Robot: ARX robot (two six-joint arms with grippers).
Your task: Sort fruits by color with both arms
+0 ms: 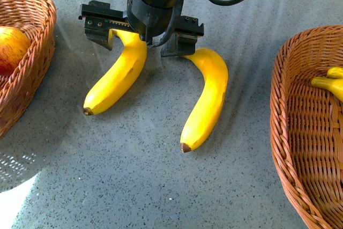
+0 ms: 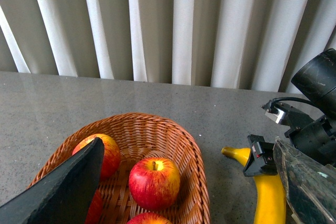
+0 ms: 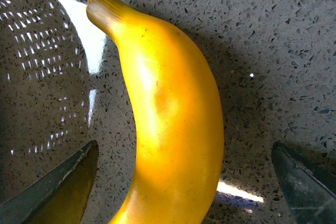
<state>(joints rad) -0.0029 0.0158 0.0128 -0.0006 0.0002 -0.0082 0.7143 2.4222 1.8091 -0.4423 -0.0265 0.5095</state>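
From the front, the apple basket [image 1: 45, 20] at the left holds a red apple [image 1: 10, 46], and the banana basket [image 1: 284, 111] at the right shows yellow banana ends [image 1: 329, 81] inside, so the sorting looks largely done. Two bananas lie loose on the grey surface [image 1: 161, 186] between the baskets and are left to move. The right claw [image 1: 140, 44] stands spread wide over the stem end of the left-hand banana [image 1: 115, 79], grasping nothing yet. The second banana [image 1: 209, 97] lies just beside the finger on that side and, I judge, could get nudged as the claw closes. In the left wrist view, the left claw [image 2: 189, 148] hangs released and empty above the apple basket [image 2: 194, 161], where at least three apples [image 2: 154, 182] sit, with pale curtains [image 2: 157, 24] behind. The right wrist view shows the left-hand banana [image 3: 173, 129] lying on the surface between the parted fingers [image 3: 58, 187], neither of them touching it.
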